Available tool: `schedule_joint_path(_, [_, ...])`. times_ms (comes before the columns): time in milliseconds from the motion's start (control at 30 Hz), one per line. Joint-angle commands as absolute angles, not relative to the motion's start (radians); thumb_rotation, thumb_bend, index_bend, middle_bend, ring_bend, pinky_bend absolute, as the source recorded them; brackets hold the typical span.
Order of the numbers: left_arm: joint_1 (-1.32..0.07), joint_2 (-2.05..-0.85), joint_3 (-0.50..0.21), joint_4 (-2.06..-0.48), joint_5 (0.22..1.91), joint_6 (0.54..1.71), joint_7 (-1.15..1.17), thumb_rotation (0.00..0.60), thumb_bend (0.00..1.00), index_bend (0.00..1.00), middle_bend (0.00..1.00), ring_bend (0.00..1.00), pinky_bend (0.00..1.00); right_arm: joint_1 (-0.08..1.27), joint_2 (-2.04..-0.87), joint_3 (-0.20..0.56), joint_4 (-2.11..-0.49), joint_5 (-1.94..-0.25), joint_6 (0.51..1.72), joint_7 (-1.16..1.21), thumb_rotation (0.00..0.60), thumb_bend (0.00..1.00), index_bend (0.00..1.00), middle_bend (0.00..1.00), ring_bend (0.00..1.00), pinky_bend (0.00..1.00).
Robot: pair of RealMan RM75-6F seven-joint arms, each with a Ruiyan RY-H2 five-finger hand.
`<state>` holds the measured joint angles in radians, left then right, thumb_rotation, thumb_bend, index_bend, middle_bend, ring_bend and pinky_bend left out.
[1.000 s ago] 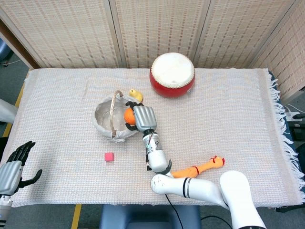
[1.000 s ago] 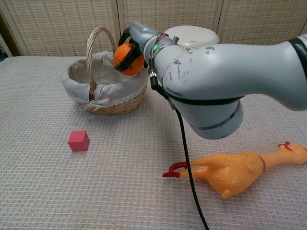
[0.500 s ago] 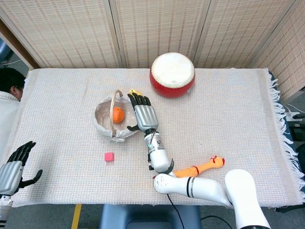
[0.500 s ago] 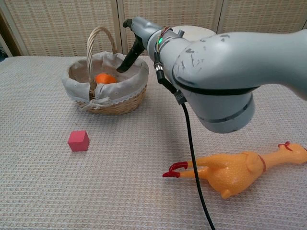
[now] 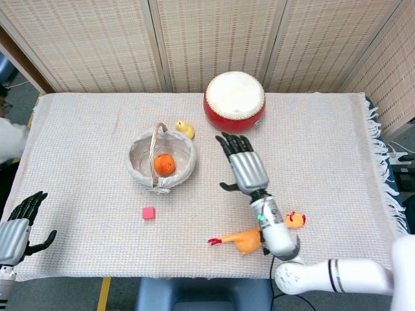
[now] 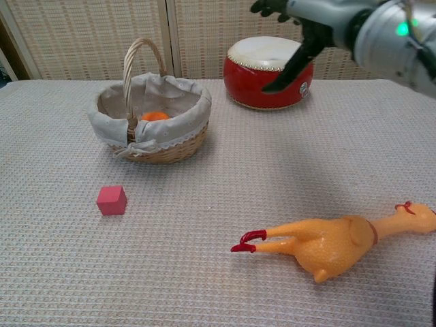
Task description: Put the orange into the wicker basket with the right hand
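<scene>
The orange (image 5: 163,164) is found lying inside the wicker basket (image 5: 182,142), released. The right hand (image 5: 243,165) has been withdrawn, fingers (image 5: 231,144) spread and empty, well clear. Placement is judged complete.

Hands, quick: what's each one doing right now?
Left hand: open, holding nothing.
Right hand: open, fingers spread, holding nothing.

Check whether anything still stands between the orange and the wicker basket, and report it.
Nothing does: the orange already lies inside the wicker basket, on its cloth lining beside the handle. The right hand is open and holds nothing, off to the basket's right, above the table in front of the red drum.
</scene>
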<state>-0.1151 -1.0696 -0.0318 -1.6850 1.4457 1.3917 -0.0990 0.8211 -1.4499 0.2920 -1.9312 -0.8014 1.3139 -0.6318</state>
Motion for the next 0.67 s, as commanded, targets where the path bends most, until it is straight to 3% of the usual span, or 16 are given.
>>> schedule_joint_path(33, [-0.115,-1.084,-0.034,-1.680,1.452,1.404,-0.069,0.600,0.34,0.00,0.00,0.00,0.10,0.504,-1.155,-0.008,-2.099,-1.125,1.521,-0.493,0.600,0.03,0.00,0.00,0.00,0.00])
schedule_joint_path(133, [-0.112,-1.094,-0.037,-1.679,1.449,1.414,-0.049,0.600,0.34,0.00,0.00,0.00,0.10,0.398,-1.109,-0.113,-2.039,-1.264,1.571,-0.400,0.600,0.03,0.00,0.00,0.00,0.00])
schedule_joint_path(300, [-0.106,-1.107,-0.040,-1.673,1.452,1.435,-0.021,0.600,0.34,0.00,0.00,0.00,0.10,0.250,-1.133,-0.199,-1.855,-1.417,1.676,-0.302,0.600,0.03,0.00,0.00,0.00,0.00])
schedule_joint_path(400, [-0.104,-1.112,-0.042,-1.672,1.454,1.444,-0.011,0.600,0.34,0.00,0.00,0.00,0.10,0.197,-1.166,-0.201,-1.742,-1.455,1.708,-0.252,0.600,0.03,0.00,0.00,0.00,0.00])
schedule_joint_path(667, [-0.105,-1.117,-0.039,-1.662,1.474,1.453,0.001,0.600,0.34,0.00,0.00,0.00,0.10,0.163,-1.186,-0.146,-1.655,-1.490,1.700,-0.187,0.600,0.03,0.00,0.00,0.00,0.00])
